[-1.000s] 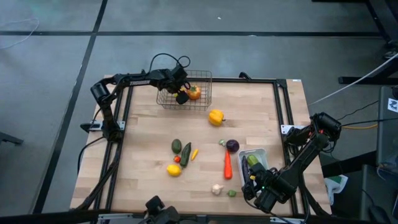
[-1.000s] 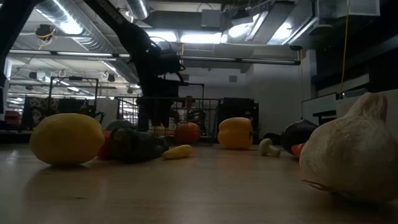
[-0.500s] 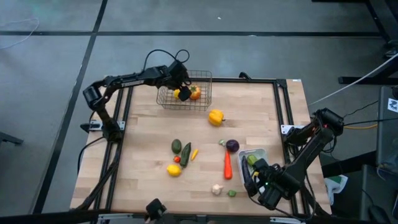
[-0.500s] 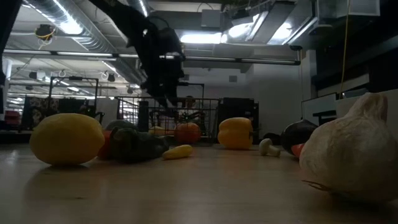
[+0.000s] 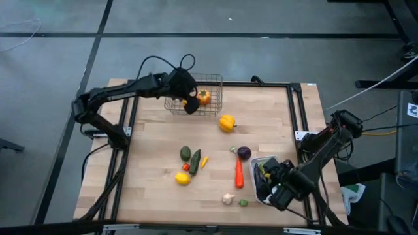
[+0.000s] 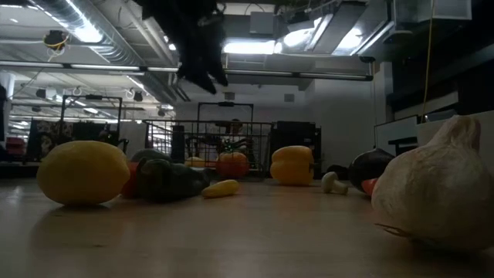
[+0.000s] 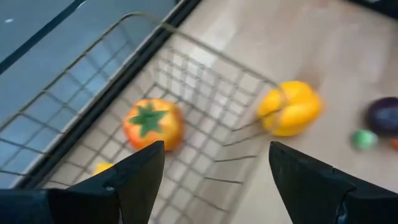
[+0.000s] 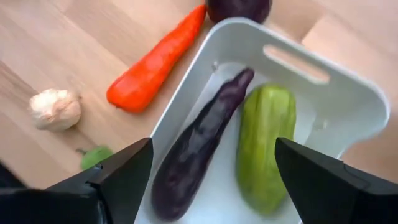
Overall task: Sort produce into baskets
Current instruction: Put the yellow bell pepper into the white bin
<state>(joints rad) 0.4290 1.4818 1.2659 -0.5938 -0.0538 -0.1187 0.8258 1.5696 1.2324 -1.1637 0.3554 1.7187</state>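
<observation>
The wire basket (image 5: 210, 108) stands at the table's far edge with an orange tomato (image 7: 152, 123) and a yellow lemon (image 7: 102, 168) on its floor. My left gripper (image 7: 214, 149) is open and empty, high above the basket (image 6: 202, 73). The white tray (image 8: 323, 93) at the near right holds a purple eggplant (image 8: 202, 146) and a green cucumber (image 8: 266, 146). My right gripper (image 8: 211, 149) is open and empty just above the tray (image 5: 263, 175). A yellow pepper (image 5: 226, 122), a carrot (image 5: 239, 173), a garlic (image 5: 227, 198) and a lemon (image 5: 183, 177) lie on the table.
A green avocado (image 5: 191, 158), a green cucumber, a small red piece and a small yellow piece lie at the table's middle. A round purple piece (image 5: 243, 153) lies beside the tray's far end, and a small green piece (image 5: 243, 203) lies near the garlic. Black rails frame the table.
My left gripper has risen out of the wire basket and now stands well above it; a yellow lemon now shows lying in the basket beside the tomato. My right gripper has moved a little toward the table's far edge, over the tray.
</observation>
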